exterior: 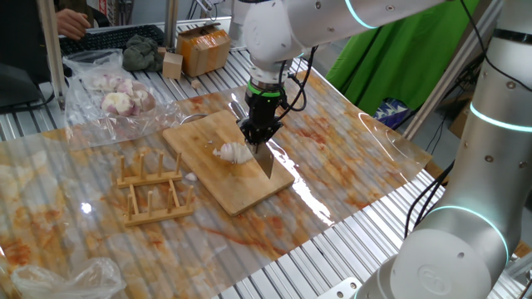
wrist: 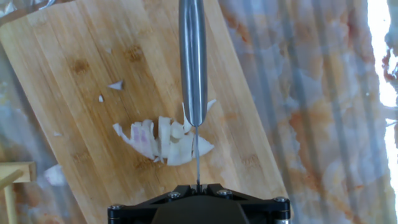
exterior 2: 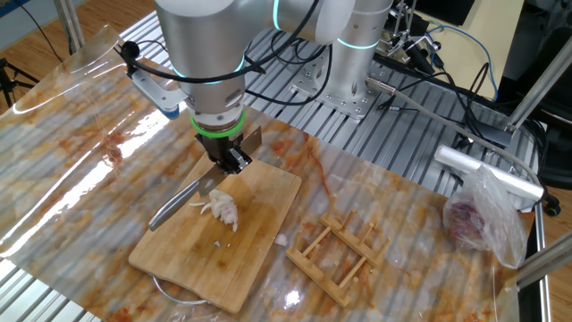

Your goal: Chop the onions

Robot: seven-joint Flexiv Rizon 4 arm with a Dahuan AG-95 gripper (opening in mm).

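Clamped on a knife (wrist: 193, 62), the hand (wrist: 198, 186) stands above the onions (wrist: 165, 140), spread crosswise to the blade.

Onion (wrist: 163, 140): small, peeled, glossy whitish-cream w/ faint pink tinge, already cut into a loose fan of pale wedges lying flat near middle of the board. A few tiny bits lie scattered apart from the cluster.

no legible text, label, brand, number or sign appears on any surface in the three views.
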